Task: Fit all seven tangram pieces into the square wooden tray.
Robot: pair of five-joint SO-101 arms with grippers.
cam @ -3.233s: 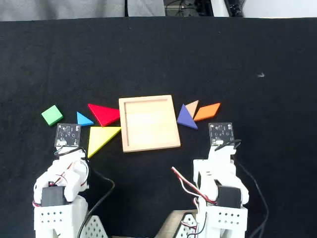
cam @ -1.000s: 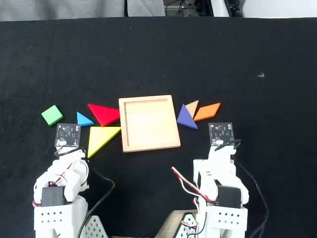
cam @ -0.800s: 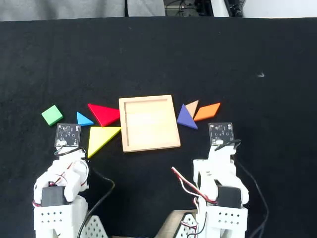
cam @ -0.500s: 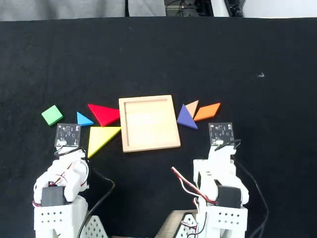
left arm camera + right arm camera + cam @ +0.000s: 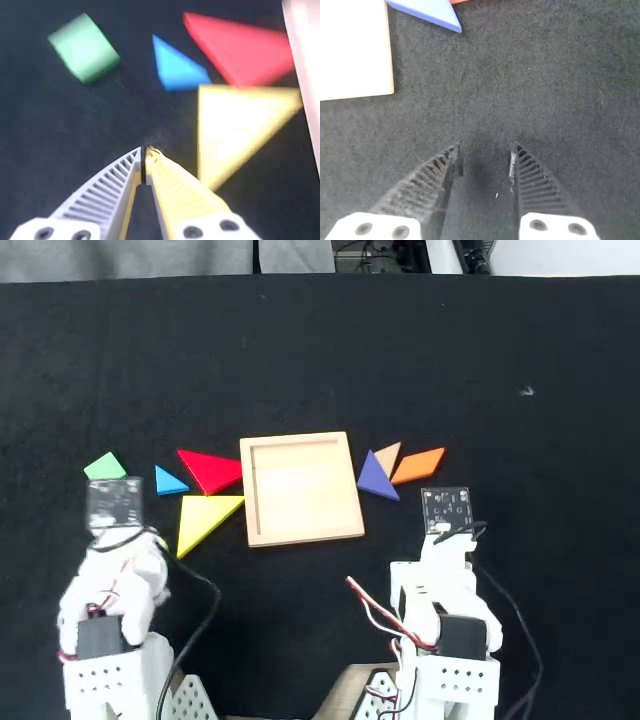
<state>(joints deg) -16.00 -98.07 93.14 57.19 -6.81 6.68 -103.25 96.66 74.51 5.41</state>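
Tangram pieces untouched; left end effector closed, right end effector parted

The left arm rises from its base at the near left, folded back on itself, its wrist leaning a little outward to its own left. The left gripper has its jaws pressed together, the tips meeting. The right arm stands folded over its base at the near right, wrist pointing straight ahead. The right gripper holds its jaws parted, a clear gap between the tips.
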